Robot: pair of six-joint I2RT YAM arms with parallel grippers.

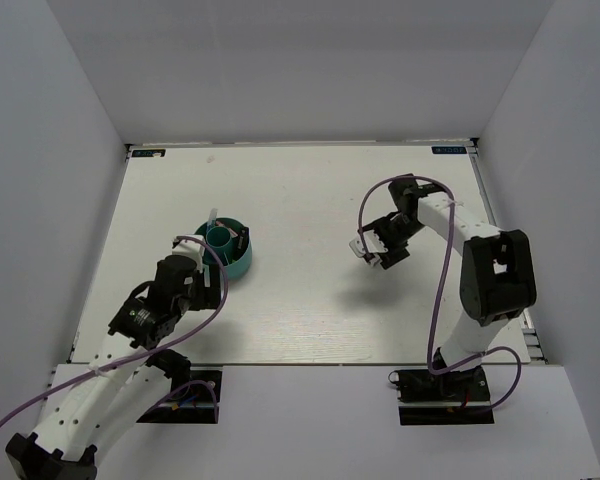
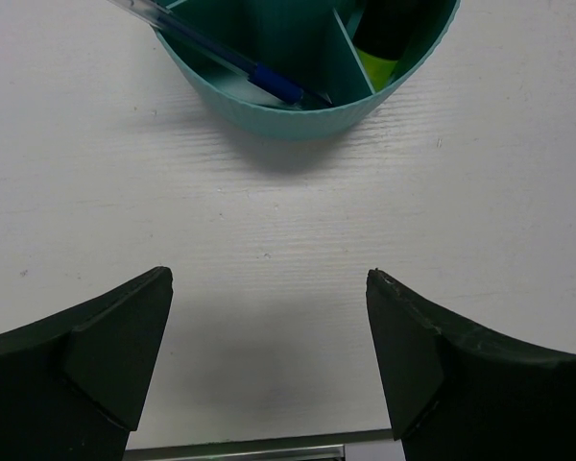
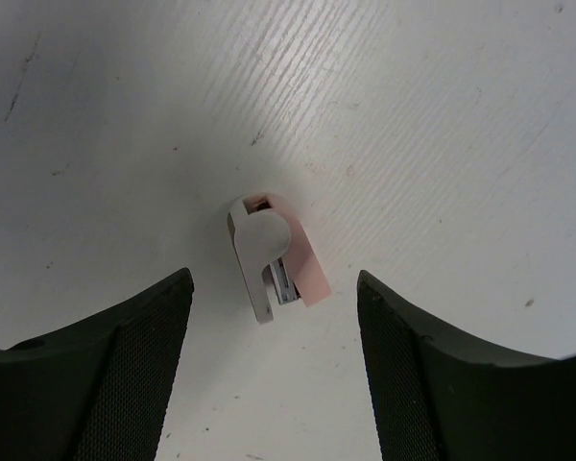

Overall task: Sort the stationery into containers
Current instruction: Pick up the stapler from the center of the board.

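One white-pink piece (image 3: 269,257) lies on the tabletop (image 3: 461,144) between the right gripper's (image 3: 274,280) spread fingers (image 3: 115,375); the pickup seems next: lower, then close. Empty and released, the left gripper (image 2: 269,283) faces the teal organiser (image 2: 298,113).

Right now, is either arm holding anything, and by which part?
Nothing is held: right gripper open above the white-pink piece; left gripper open, empty, near the organiser.

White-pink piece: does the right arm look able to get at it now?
Probably yes: the open right pincer hangs over the piece, which lies on the table between the fingers with nothing covering it.
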